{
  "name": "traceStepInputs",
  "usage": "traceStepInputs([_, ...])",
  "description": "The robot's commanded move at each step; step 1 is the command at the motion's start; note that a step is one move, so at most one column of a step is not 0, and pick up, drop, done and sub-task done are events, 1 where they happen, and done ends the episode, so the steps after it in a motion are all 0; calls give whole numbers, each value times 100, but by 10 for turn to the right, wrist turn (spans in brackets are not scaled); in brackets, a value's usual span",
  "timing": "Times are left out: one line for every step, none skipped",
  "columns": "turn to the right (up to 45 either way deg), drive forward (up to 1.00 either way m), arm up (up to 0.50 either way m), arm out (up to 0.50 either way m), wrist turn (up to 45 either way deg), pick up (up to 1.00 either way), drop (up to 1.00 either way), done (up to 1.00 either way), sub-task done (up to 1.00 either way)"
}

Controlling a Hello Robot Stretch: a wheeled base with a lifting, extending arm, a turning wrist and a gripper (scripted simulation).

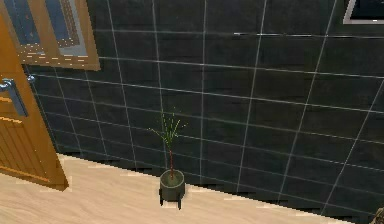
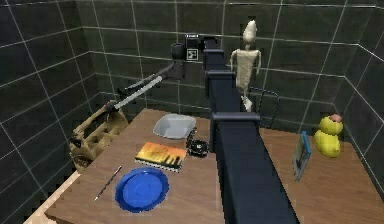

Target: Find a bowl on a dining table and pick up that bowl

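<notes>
- The pale bowl [image 2: 173, 126] stands on the wooden table [image 2: 200, 195], just left of the dark arm [image 2: 235, 150] and behind an orange book [image 2: 161, 155].
- The gripper [image 2: 122, 99] reaches toward a woven basket [image 2: 95, 138]; one cannot tell whether it holds anything.
- A blue plate [image 2: 142, 189] lies near the table's front edge.
- In the forward view, a potted plant [image 1: 171, 165] stands before a dark tiled wall [image 1: 260, 100].

The arm [image 2: 240, 165] covers the middle of the table [image 2: 195, 195], whose near part the arm side view's bottom edge cuts off. 1 dark object [image 2: 198, 147] beside it is too small to name. The forward view's left edge cuts the door [image 1: 25, 135].
</notes>
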Motion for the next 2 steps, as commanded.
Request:
traceStepInputs([0, 0, 0, 0, 450, 0, 0, 0, 0])
traceStepInputs([0, 0, 0, 0, 390, 0, 0, 0, 0])
